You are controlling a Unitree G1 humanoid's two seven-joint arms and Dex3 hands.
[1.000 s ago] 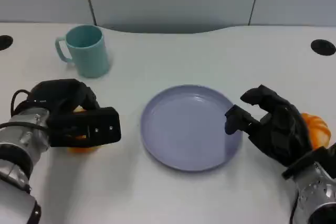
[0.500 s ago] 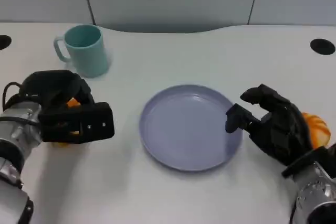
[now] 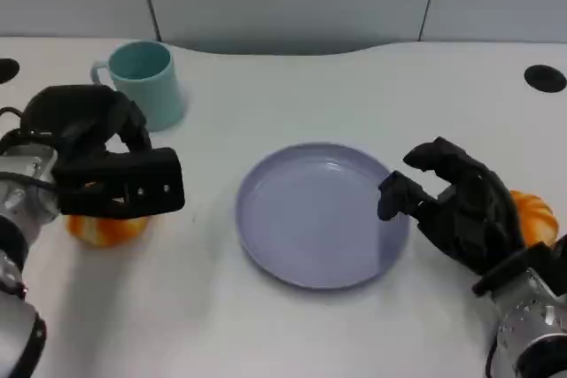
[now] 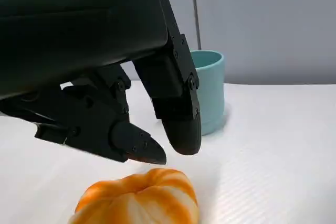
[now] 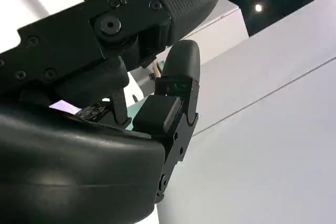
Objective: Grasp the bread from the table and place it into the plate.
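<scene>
Head view: the bread point(image 3: 106, 228) lies on the worktop point(image 3: 292, 325) at lower left, directly beneath the empty, closed left hand point(image 3: 111, 170), left of the plate point(image 3: 314, 215).

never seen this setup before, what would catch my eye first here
The lavender plate sits bare in the middle of the white table. An orange bread roll lies on the table under the left hand, which hovers over it without gripping; a second roll peeks out behind the right hand. A teal mug stands at the far left.
</scene>
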